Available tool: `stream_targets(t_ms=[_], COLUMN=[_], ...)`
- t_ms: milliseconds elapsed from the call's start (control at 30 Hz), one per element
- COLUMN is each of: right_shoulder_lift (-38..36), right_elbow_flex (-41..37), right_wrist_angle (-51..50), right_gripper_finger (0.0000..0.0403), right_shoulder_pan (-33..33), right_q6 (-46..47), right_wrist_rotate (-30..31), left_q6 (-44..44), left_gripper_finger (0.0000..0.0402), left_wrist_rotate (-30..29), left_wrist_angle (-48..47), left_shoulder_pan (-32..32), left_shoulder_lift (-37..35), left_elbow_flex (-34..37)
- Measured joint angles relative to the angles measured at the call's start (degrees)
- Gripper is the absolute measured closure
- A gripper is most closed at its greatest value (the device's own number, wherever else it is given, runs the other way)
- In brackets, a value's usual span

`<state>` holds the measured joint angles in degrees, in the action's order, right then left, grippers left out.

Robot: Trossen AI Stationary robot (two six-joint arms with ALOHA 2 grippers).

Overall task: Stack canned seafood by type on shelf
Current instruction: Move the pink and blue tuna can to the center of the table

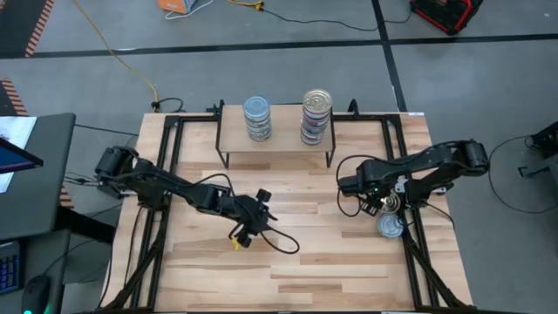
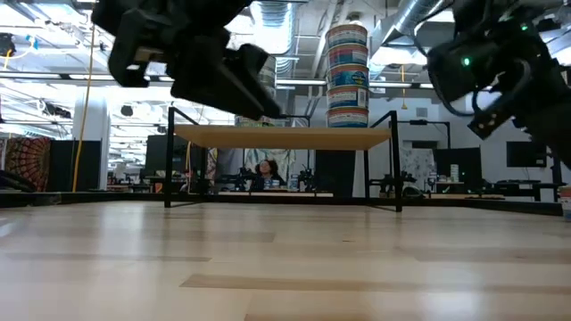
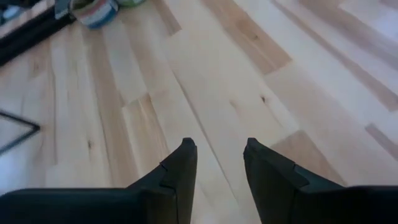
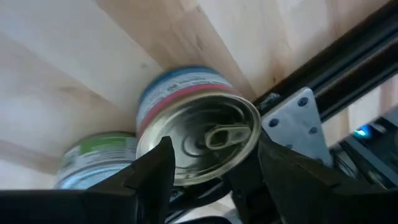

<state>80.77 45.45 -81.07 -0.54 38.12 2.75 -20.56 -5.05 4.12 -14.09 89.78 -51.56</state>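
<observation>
On light wood tabletop [image 1: 288,270], shelf [image 1: 279,139], grey floor [image 1: 261,61]

Green-labelled tin [image 4: 93,163] partly behind fingers [image 4: 152,174]

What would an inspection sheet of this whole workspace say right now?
Surface: wooden table, bare across the middle.
Job's things: two can stacks on the shelf, a bluish-topped stack and a taller silver-topped stack; a silver-topped tin and a green-labelled tin at the right edge.
Clutter: nothing seen.
Hands: left hand partly open and empty over bare wood; right hand straddling the silver-topped tin.
Cables: a black cable loops by the left hand; a yellow cable crosses the floor.
Surroundings: grey floor, open workshop behind.
</observation>
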Motion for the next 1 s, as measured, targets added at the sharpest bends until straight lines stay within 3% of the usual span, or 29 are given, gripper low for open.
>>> stream_targets(t_ms=[267,433,633,733,900,1000], right_shoulder_lift=[10.57,15.56,17.01,16.55,14.18,12.55], right_elbow_flex=[0.51,4.55,14.21,18.31,22.16,22.96], right_wrist_angle=[0.83,3.67,10.55,18.76,30.16,31.93], right_gripper_finger=[0.0137,0.0137,0.0137,0.0137,0.0137,0.0137], right_shoulder_pan=[-0.29,-2.90,-5.91,-6.82,-6.93,-6.38], right_q6=[-2.12,-5.27,-6.83,-8.92,-12.48,-12.75], right_wrist_rotate=[0.34,-0.25,1.46,1.78,1.89,1.88], left_q6=[4.49,4.97,5.56,7.19,11.32,13.62], left_gripper_finger=[0.0283,0.0283,0.0283,0.0283,0.0283,0.0283], left_wrist_rotate=[-3.01,-9.10,-15.32,-18.42,-18.19,-17.78], left_wrist_angle=[1.68,0.30,-1.79,-1.97,-2.06,-2.36], left_shoulder_pan=[-0.11,-0.46,-2.75,-3.69,-3.96,-3.96], left_shoulder_lift=[-3.34,-6.99,-15.76,-20.44,-26.37,-27.91], left_elbow_flex=[3.86,5.55,8.06,9.96,13.44,14.58])
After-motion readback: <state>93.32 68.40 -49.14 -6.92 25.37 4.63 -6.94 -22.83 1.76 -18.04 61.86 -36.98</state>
